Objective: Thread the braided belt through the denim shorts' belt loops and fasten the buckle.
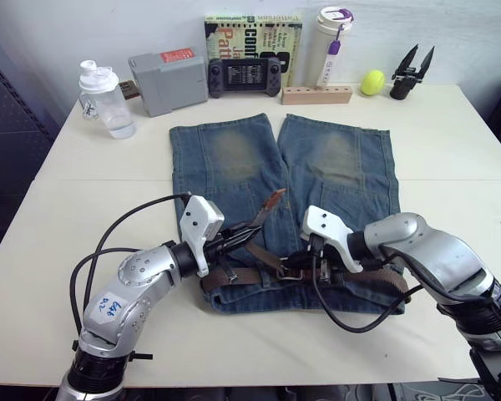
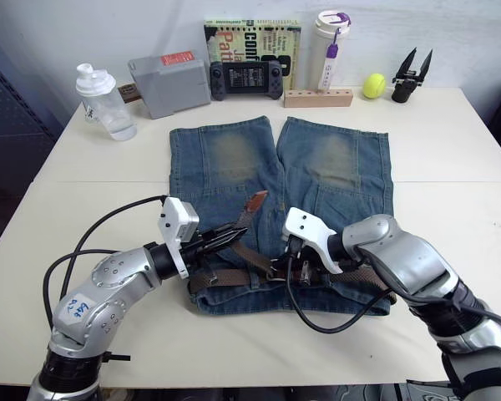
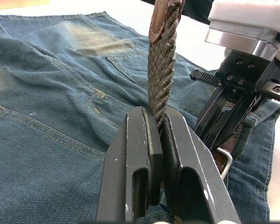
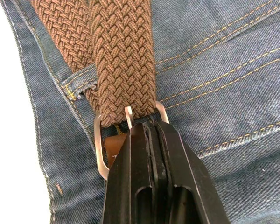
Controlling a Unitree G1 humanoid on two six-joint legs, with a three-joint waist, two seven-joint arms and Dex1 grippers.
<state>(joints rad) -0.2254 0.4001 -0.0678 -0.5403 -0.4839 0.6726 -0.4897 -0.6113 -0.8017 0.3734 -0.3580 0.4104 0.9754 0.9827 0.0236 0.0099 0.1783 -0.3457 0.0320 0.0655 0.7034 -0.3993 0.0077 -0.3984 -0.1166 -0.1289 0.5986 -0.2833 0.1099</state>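
The denim shorts [image 1: 234, 159] lie flat on the table, waistband nearest me. The braided belt [image 1: 242, 274] runs along the waistband and passes under a belt loop [image 4: 77, 77]. My left gripper [image 1: 255, 234] is shut on the belt [image 3: 161, 79] a short way from its dark leather tip [image 1: 273, 200], which sticks up over the shorts. My right gripper [image 1: 294, 266] is shut on the buckle [image 4: 100, 154] at mid-waistband. The prong [image 4: 129, 112] lies against the woven strap that passes through the frame. The two grippers are close together.
Along the table's far edge stand a shaker bottle [image 1: 104, 100], grey box [image 1: 167, 79], game console [image 1: 244, 77], book [image 1: 250, 29], tumbler [image 1: 332, 42], wooden block [image 1: 317, 94], tennis ball [image 1: 372, 82] and a black tool [image 1: 411, 71].
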